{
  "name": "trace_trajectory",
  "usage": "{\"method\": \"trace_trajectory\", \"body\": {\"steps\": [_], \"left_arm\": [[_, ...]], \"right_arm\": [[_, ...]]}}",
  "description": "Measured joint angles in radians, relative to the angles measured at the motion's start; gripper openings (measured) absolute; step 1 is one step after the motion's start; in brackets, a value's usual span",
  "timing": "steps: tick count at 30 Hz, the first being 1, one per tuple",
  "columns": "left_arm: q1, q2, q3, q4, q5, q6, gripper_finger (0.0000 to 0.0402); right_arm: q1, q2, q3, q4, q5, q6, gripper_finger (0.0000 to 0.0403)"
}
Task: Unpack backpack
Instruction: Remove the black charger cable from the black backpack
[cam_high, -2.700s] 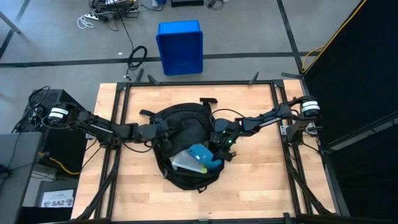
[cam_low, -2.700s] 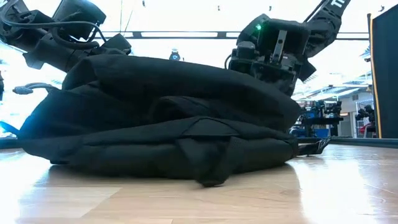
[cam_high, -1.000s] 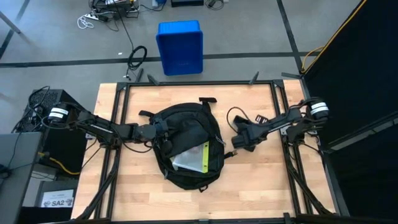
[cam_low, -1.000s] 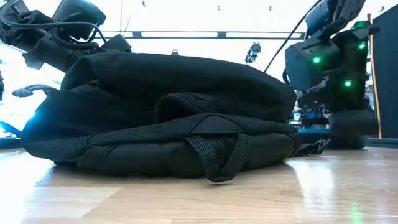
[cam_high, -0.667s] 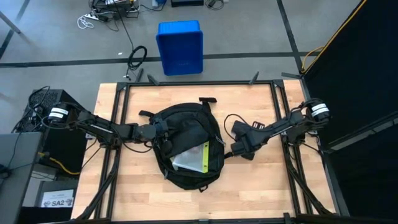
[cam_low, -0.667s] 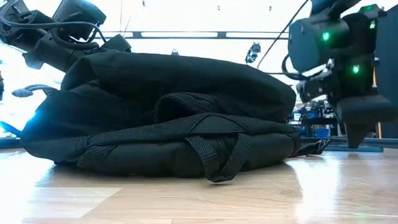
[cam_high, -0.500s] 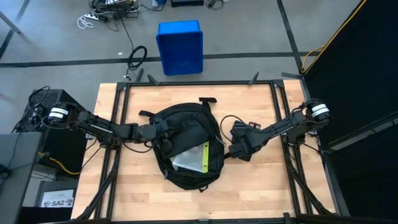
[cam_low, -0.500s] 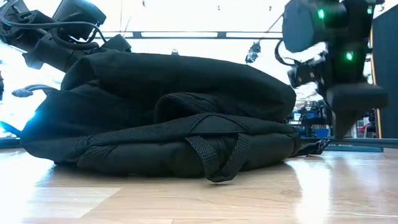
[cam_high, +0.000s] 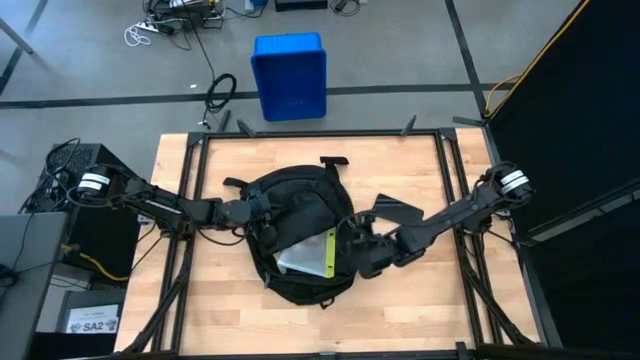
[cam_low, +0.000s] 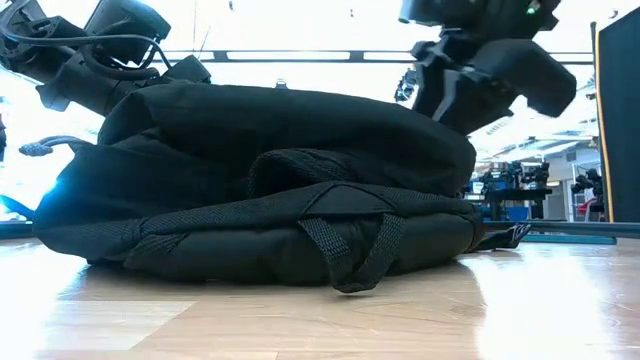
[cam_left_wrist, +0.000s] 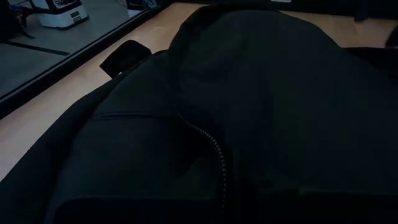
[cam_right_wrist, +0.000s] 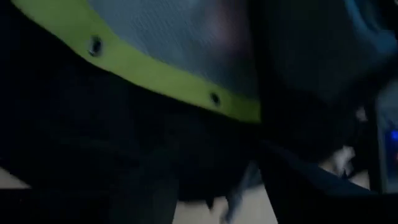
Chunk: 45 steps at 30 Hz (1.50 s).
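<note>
My left gripper (cam_high: 262, 212), fingers closed, pins the large black fabric backpack (cam_high: 300, 240) open; right gripper (cam_high: 357, 250) reaches in, finger state unclear.

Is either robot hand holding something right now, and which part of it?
The left gripper is shut on the large black fabric backpack, pinching fabric at its left edge beside the opening. The right gripper hovers at the opening; whether it holds anything cannot be told.

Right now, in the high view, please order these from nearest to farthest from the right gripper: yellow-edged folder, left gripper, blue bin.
From the right gripper:
1. Yellow-edged folder, just beside it in the backpack opening.
2. Left gripper, on the backpack's far side.
3. Blue bin, on the floor beyond the table.
</note>
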Motion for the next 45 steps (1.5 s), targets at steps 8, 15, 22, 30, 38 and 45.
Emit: {"method": "trace_trajectory", "body": {"steps": [8, 15, 22, 30, 38, 45], "left_arm": [[0.000, 0.000, 0.000, 0.003, 0.000, 0.000, 0.0000], [0.000, 0.000, 0.000, -0.001, 0.000, 0.000, 0.0000], [0.000, 0.000, 0.000, -0.001, 0.000, 0.000, 0.0000], [0.000, 0.000, 0.000, -0.001, 0.005, 0.000, 0.0000], [0.000, 0.000, 0.001, 0.000, 0.019, 0.000, 0.0000], [0.000, 0.000, 0.000, -0.003, 0.023, 0.007, 0.0000]], "right_arm": [[-0.119, 0.112, 0.000, 0.074, -0.157, -0.149, 0.0140], [-0.164, 0.138, -0.001, 0.114, -0.161, -0.228, 0.0149], [-0.138, 0.130, 0.026, 0.106, -0.139, -0.262, 0.0166], [-0.153, 0.148, 0.114, 0.030, -0.149, -0.315, 0.0157], [-0.231, 0.214, 0.124, -0.056, -0.246, -0.297, 0.0150], [-0.277, 0.281, 0.128, -0.021, -0.266, -0.290, 0.0153]]}}
